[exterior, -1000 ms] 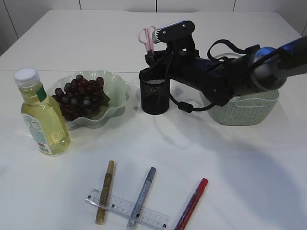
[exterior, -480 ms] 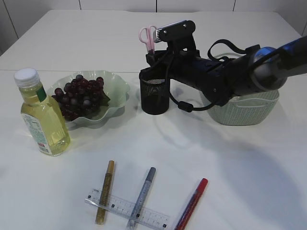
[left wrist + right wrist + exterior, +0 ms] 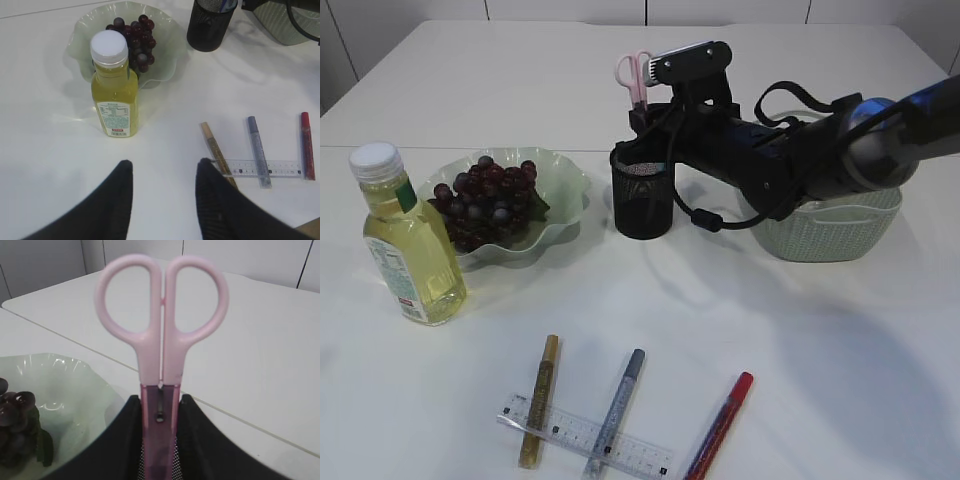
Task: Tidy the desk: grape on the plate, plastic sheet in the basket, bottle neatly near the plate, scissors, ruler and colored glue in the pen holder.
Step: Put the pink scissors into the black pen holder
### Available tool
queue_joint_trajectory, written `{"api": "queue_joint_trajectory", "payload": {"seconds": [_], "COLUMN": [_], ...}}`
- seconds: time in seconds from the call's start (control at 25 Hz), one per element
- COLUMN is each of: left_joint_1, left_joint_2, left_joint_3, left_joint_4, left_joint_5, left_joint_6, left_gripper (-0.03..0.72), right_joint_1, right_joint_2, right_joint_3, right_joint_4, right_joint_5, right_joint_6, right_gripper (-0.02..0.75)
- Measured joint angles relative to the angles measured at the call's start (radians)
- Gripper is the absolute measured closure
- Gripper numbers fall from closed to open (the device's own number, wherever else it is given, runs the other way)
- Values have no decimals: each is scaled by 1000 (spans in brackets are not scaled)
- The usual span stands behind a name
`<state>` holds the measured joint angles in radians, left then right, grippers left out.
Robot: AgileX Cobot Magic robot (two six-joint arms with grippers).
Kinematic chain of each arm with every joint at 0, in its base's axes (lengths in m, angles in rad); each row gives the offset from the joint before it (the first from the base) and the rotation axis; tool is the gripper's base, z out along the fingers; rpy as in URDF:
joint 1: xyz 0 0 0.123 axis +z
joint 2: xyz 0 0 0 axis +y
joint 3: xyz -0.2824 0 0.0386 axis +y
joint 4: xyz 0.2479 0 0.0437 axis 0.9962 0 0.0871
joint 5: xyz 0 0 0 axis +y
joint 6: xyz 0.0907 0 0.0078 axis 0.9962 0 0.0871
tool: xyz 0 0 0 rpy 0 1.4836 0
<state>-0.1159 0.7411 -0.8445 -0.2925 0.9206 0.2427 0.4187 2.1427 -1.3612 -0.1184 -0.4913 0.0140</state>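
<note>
My right gripper (image 3: 160, 399) is shut on the pink scissors (image 3: 161, 340), which it holds upright with the handles up and the blade end over the black mesh pen holder (image 3: 642, 205). The grape (image 3: 485, 200) bunch lies on the pale green plate (image 3: 568, 178). The bottle (image 3: 410, 250) of yellow liquid stands just left of the plate. The clear ruler (image 3: 585, 435) lies at the front under gold (image 3: 539, 400) and silver (image 3: 617, 408) glue pens, with a red one (image 3: 720, 425) beside them. My left gripper (image 3: 164, 164) is open and empty above the table. The plastic sheet is out of view.
The green woven basket (image 3: 830, 225) stands right of the pen holder, partly behind my right arm, which hides its inside. White table surface lies between the bottle and the pens.
My right gripper and the scissors have shifted slightly to the right above the pen holder. Nothing else has moved.
</note>
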Motion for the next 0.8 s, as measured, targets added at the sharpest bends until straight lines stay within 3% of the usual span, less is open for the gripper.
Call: {"api": "queue_joint_trajectory", "payload": {"seconds": [0.48, 0.8], "left_joint_1": [0, 0], "left_joint_2": [0, 0], "left_joint_3": [0, 0], "left_joint_4": [0, 0], "left_joint_5": [-15, -17], "left_joint_6": [0, 0], "left_gripper": [379, 379], "right_joint_1": [0, 0], "right_joint_2": [0, 0], "right_joint_3": [0, 0], "right_joint_4": [6, 6], "right_joint_5": [0, 0], "right_joint_6": [-4, -4], "right_gripper": [527, 463]}}
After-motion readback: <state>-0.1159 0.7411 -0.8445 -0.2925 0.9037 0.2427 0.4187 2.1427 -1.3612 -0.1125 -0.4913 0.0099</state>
